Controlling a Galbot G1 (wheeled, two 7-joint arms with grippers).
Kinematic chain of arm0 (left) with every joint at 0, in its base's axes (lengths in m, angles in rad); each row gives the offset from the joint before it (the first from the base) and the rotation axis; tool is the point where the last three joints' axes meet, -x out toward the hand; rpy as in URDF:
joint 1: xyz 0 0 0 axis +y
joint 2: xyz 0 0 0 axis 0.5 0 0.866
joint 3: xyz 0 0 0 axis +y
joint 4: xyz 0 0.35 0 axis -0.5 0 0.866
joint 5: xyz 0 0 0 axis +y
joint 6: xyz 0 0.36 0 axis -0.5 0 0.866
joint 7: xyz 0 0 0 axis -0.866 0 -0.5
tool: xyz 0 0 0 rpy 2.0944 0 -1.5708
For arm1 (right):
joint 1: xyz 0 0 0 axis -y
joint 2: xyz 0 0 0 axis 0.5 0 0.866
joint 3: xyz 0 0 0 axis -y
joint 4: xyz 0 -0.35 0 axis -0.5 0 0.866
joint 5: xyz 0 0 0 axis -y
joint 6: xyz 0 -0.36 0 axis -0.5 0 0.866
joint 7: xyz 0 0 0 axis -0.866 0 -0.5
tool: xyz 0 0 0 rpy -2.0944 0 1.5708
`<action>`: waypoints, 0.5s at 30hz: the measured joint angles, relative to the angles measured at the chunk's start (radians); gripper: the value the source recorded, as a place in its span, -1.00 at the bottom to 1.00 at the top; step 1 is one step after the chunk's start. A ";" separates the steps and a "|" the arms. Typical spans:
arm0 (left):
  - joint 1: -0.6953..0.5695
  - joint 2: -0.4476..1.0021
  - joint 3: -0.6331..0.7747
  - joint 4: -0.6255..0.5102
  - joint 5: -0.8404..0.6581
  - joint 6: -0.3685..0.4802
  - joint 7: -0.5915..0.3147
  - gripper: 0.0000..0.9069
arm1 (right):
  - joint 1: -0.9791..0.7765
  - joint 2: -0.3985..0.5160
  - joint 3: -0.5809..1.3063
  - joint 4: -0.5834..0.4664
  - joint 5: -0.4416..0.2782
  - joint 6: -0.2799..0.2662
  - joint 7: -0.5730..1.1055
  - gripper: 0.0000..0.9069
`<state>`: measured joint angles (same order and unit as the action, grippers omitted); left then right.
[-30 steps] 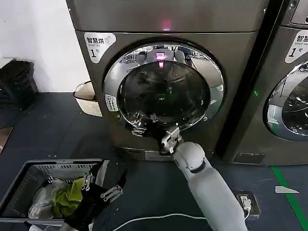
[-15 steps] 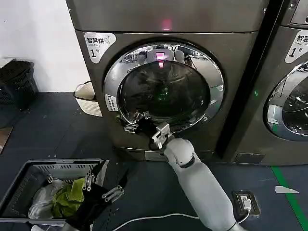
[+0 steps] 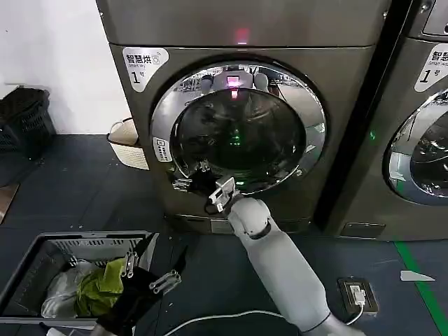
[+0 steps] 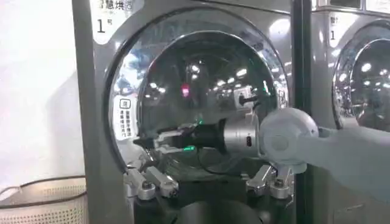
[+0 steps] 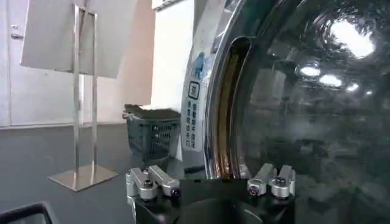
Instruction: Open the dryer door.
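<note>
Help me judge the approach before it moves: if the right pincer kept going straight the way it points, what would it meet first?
Most likely the dryer door: the right pincer points at the lower left of its chrome rim, near the recess there. Depth is unclear, so contact may already be made.

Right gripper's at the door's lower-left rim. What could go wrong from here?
1. The right gripper works at the dryer door on its curved, shiny chrome edge; it may slip off when it pulls.
2. The laundry basket and left gripper sit low and left, so a door opening that way might reach them.
</note>
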<state>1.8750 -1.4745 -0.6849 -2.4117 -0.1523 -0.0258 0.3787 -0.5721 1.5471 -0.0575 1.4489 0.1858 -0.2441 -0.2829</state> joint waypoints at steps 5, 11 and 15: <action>0.001 -0.001 0.001 0.003 0.001 -0.002 0.000 1.00 | 0.020 0.016 -0.007 -0.032 -0.003 0.004 0.000 1.00; 0.003 -0.003 0.007 0.000 0.011 -0.004 -0.002 1.00 | 0.042 0.033 -0.017 -0.073 -0.007 0.007 0.004 1.00; 0.003 -0.003 0.010 -0.005 0.013 -0.004 -0.003 1.00 | 0.048 0.046 -0.025 -0.078 -0.009 0.009 0.007 1.00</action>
<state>1.8780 -1.4777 -0.6744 -2.4167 -0.1398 -0.0296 0.3757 -0.5240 1.5936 -0.0822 1.3707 0.1766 -0.2355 -0.2756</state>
